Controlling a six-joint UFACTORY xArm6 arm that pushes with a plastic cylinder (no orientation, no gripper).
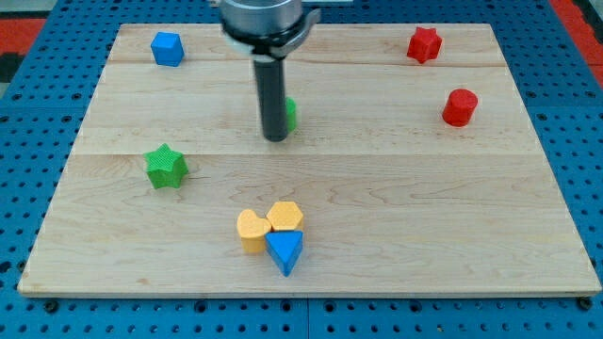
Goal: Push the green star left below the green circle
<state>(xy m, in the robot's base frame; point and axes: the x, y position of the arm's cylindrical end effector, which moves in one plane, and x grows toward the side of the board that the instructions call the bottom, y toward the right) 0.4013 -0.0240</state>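
The green star (167, 167) lies on the wooden board at the view's left, a little below mid-height. The green circle (290, 114) is near the board's middle top, mostly hidden behind my rod; only its right edge shows. My tip (275, 137) rests right against the circle's left lower side. The star is well to the left of and below the tip, apart from it.
A blue block (167, 48) sits at the top left. A red star (425, 44) and a red cylinder (460, 107) are at the right. Two yellow blocks (252, 229) (285, 217) and a blue triangle (285, 251) cluster at bottom centre. The wooden board (424, 235) lies on a blue pegboard.
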